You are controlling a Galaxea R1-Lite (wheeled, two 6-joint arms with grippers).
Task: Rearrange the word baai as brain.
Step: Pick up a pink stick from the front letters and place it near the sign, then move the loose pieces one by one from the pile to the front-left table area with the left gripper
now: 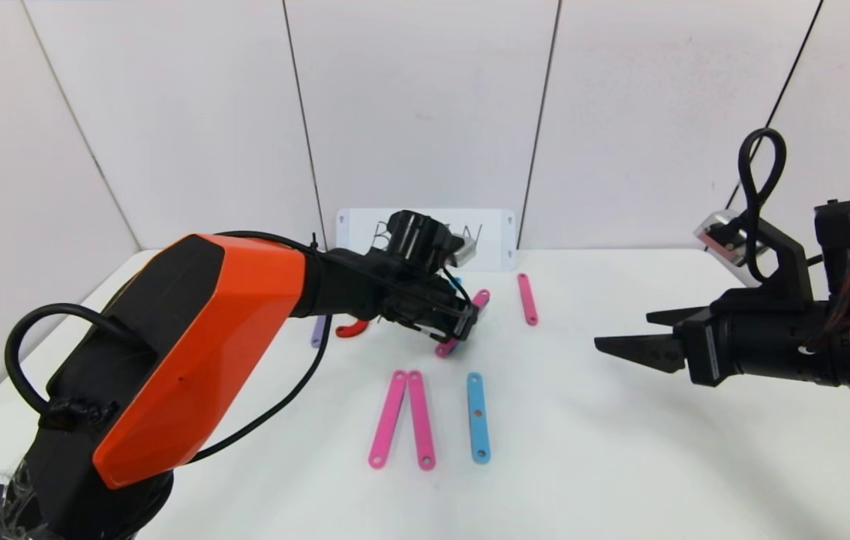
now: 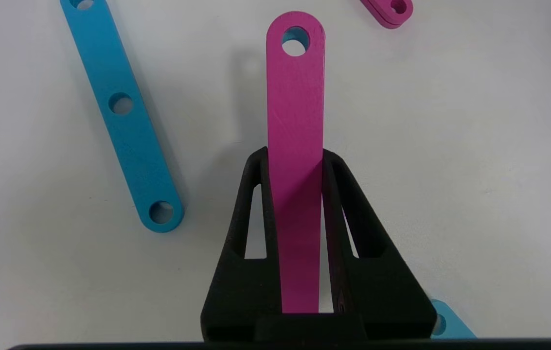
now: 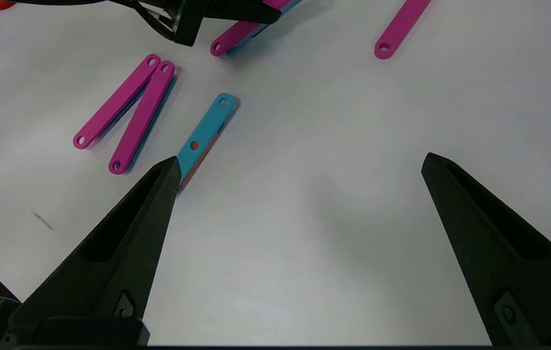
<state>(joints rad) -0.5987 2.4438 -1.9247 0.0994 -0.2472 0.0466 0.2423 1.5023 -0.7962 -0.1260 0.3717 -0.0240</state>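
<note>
- Reaching over the middle of the white table [image 1: 620,450], the left gripper [image 1: 462,324] has its fingers [image 2: 251,204] closed narrowly on a pink bar [image 2: 295,121]; you can confirm this in the left wrist view, where the bar runs straight out between both fingers
- Note that the held pink bar slants across the table, its near end [image 1: 444,349] low by the surface (whether it touches, you cannot tell)
- Locate a blue bar [image 2: 124,112] just beside the held bar in the left wrist view, lying flat and not gripped
- Find two more pink bars [image 1: 402,418] in front of the left gripper, nearer the robot; they meet at their far ends and spread apart toward you like a narrow wedge
- Find a single blue bar [image 1: 478,416] just to the right of that pair, lying flat and roughly parallel to it
- Observe one separate pink bar [image 1: 527,298] farther back on the right, well apart from the rest
- Observe a red crescent piece [image 1: 352,328] and a purple bar [image 1: 316,331] partly hidden behind the left arm
- Check the right gripper [image 1: 623,346]: it hangs over the right side of the table with its fingers [image 3: 134,233] spread wide, holding nothing
- Note the white card [image 1: 496,236] leaning against the back wall, partly hidden by the left wrist
</note>
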